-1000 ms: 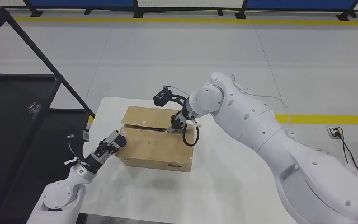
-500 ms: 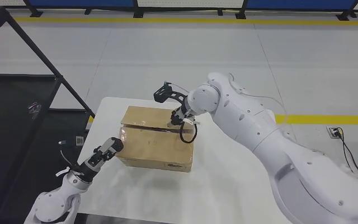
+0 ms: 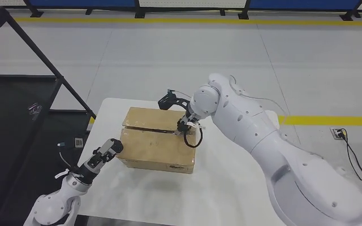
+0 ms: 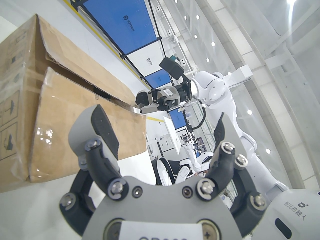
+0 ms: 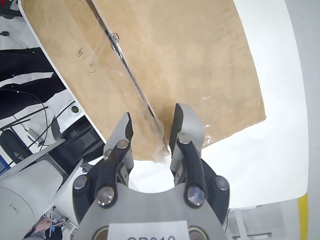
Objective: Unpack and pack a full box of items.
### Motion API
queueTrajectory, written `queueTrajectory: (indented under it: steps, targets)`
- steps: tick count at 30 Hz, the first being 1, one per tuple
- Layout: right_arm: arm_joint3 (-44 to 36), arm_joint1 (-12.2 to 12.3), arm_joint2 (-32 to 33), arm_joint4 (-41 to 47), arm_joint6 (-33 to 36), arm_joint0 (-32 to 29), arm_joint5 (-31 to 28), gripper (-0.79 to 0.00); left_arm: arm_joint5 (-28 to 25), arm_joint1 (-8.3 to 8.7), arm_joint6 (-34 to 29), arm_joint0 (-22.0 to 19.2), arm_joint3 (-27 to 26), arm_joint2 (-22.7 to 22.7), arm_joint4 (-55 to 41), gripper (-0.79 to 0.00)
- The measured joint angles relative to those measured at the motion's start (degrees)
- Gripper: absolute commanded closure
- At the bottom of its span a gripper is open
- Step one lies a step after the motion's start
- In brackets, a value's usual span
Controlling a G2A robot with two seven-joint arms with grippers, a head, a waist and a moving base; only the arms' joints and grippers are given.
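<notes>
Top view first: the cardboard box [image 3: 155,144] sits on the white table [image 3: 226,186], toward the table's far left part, flaps folded shut with a seam [image 3: 148,129] running lengthwise across its top. The right gripper [image 3: 182,129] is down at the right-hand end of that seam, on the box's top edge. The left gripper [image 3: 113,148] is low beside the box's left end, close to it but apart. Left wrist view: the left gripper [image 4: 160,119] is spread wide with nothing between its black pads [image 4: 103,128], released for sure. The box [image 4: 75,96] is just ahead of it, seen from a low corner, and the two top flaps don't lie flush; there's a dark gap where one rides higher. Farther off, the right gripper [image 4: 143,102] is at the far end of the box top. Right wrist view: the right gripper [image 5: 153,117] is also released, fingers [image 5: 186,123] set either side of the seam [image 5: 125,63] right at the box's [image 5: 187,51] end edge. A crumpled bit of clear tape [image 5: 159,138] hangs off the seam between them. Can't tell if the tips actually touch the cardboard. White table [image 5: 275,138] shows beyond the box.
</notes>
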Motion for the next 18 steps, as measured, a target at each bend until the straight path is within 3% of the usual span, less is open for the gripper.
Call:
queueTrajectory:
  steps: [14,16,18]
  targets:
    - [4.41,-3.13,0.64,-0.87,0.33,-0.36,-2.45,-0.296,0.39,-0.11,-0.11,-0.67,0.78,0.25,-0.37,-0.785]
    - [4.92,-3.53,0.65,-1.31,-0.09,-0.33,-2.47,-0.252,0.36,-0.12,-0.13,-0.65,0.79,0.21,-0.37,-0.785]
    - [5.51,-3.96,0.69,-1.76,-0.52,-0.29,-2.44,-0.154,0.22,-0.12,-0.13,-0.52,0.73,0.08,-0.38,-0.785]
